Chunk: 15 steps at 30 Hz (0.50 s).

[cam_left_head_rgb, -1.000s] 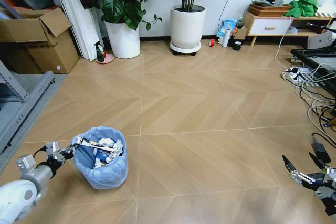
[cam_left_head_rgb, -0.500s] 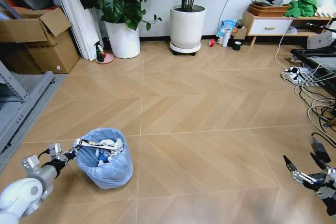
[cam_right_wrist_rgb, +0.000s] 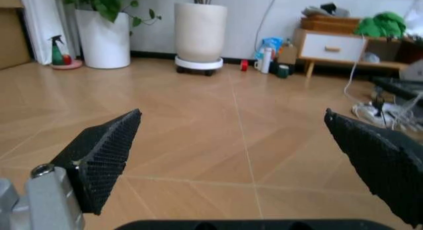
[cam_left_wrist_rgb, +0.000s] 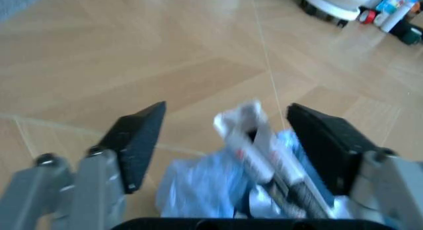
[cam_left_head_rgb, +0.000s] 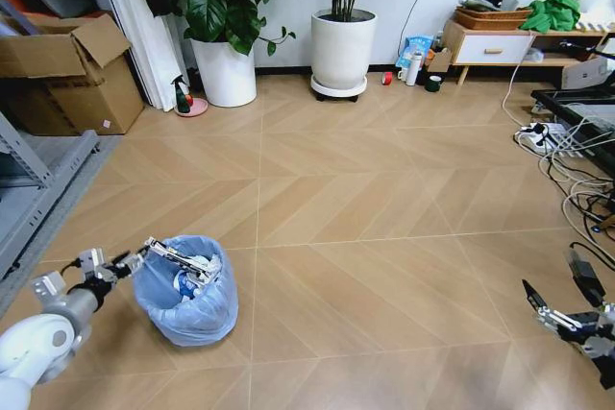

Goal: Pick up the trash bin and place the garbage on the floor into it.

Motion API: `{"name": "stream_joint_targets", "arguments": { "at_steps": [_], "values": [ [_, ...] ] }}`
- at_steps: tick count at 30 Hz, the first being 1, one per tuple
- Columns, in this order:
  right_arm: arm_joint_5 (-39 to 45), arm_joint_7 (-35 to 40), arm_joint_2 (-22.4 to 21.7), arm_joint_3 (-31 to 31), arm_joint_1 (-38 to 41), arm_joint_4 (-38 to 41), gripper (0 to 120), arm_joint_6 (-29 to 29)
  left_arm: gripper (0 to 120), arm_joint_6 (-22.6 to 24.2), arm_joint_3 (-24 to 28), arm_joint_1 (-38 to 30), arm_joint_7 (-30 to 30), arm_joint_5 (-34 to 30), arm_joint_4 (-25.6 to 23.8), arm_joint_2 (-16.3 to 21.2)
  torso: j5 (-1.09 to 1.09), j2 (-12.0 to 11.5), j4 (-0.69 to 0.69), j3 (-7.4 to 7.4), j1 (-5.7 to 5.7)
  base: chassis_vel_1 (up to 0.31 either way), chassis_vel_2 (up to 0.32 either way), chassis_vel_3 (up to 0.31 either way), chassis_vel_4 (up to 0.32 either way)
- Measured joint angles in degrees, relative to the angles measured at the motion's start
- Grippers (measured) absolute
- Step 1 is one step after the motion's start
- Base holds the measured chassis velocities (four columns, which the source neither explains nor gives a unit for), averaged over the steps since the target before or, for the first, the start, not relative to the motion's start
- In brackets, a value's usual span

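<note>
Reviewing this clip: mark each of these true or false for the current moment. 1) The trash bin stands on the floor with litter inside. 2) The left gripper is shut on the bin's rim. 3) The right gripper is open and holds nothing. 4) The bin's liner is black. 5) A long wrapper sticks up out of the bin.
1) True: the trash bin stands on the floor with garbage in it.
2) False: the left gripper is open beside the rim, its fingers spread apart in the left wrist view.
3) True: the right gripper is open and empty, low at the robot's right.
4) False: the liner is light blue.
5) True: the long wrapper pokes above the rim.
</note>
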Motion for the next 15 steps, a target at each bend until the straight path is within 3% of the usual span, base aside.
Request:
{"name": "stream_joint_targets", "arguments": {
  "at_steps": [2,5,9,15],
  "values": [
    [-0.30,0.30,-0.18,0.00,0.00,0.43,100,-0.04,80,-0.12,-0.11,-0.09,-0.17,0.14,-0.19,0.05,-0.01,0.00,0.00,0.00,0.00,0.000,0.000,0.000,0.000],
    [-1.24,1.11,-2.11,-1.05,-0.11,3.27,100,0.09,96,-0.63,-1.42,-0.40,-0.41,2.49,-2.48,0.91,0.04,0.00,0.01,0.00,0.00,0.000,0.000,0.000,0.000],
    [-0.19,3.00,-7.22,-2.66,0.28,6.71,100,-0.44,100,-0.74,-1.65,-1.61,-0.84,3.77,-7.06,2.10,0.03,0.00,0.01,0.00,0.00,0.000,0.000,0.000,0.000],
    [4.58,6.13,-13.79,-7.09,4.30,8.25,100,-0.69,100,-0.67,3.00,-6.10,-2.40,5.32,-10.92,2.67,0.02,0.00,-0.01,0.00,0.00,0.000,0.000,0.000,0.000]
  ]
}}
